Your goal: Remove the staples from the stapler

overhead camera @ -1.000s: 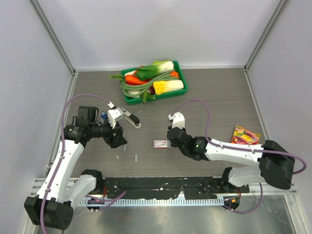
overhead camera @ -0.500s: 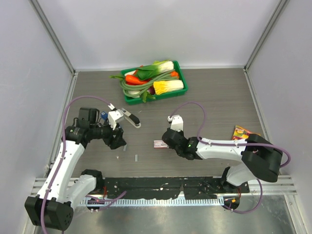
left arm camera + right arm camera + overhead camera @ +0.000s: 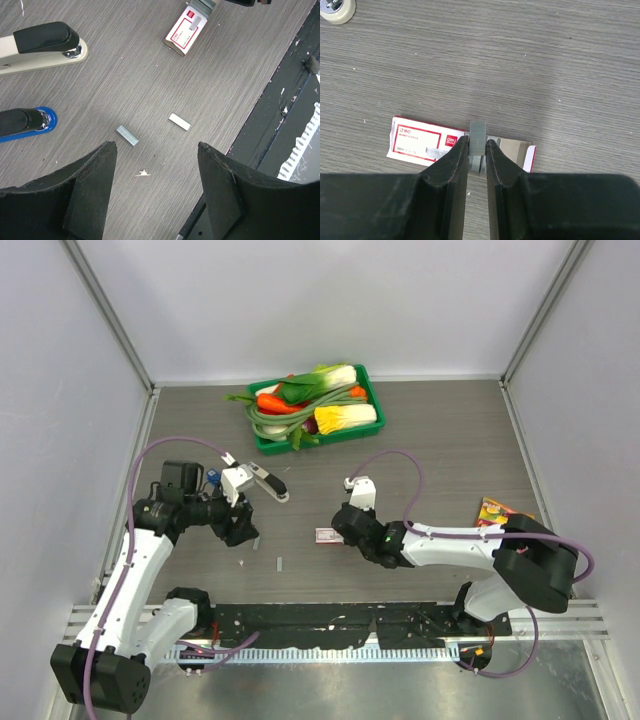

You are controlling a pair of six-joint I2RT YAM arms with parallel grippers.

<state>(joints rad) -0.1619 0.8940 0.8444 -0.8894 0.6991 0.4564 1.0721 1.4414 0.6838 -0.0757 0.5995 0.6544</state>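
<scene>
Even, diffuse overhead light fills the enclosure, keeping the pale walls bright and the grey wood-grain table (image 3: 440, 440) evenly lit, while the metal sheet (image 3: 330, 690) at the near edge carries a dull sheen. In the wrist views the left gripper (image 3: 156, 147) and right gripper (image 3: 477, 145) loom dark and soft-edged. The staples (image 3: 478, 131) and the staple box (image 3: 417, 140) stay sharp, casting only faint shadows.

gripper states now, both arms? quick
Left gripper: open, empty.
Right gripper: closed on a staple strip, over the staple box.
</scene>
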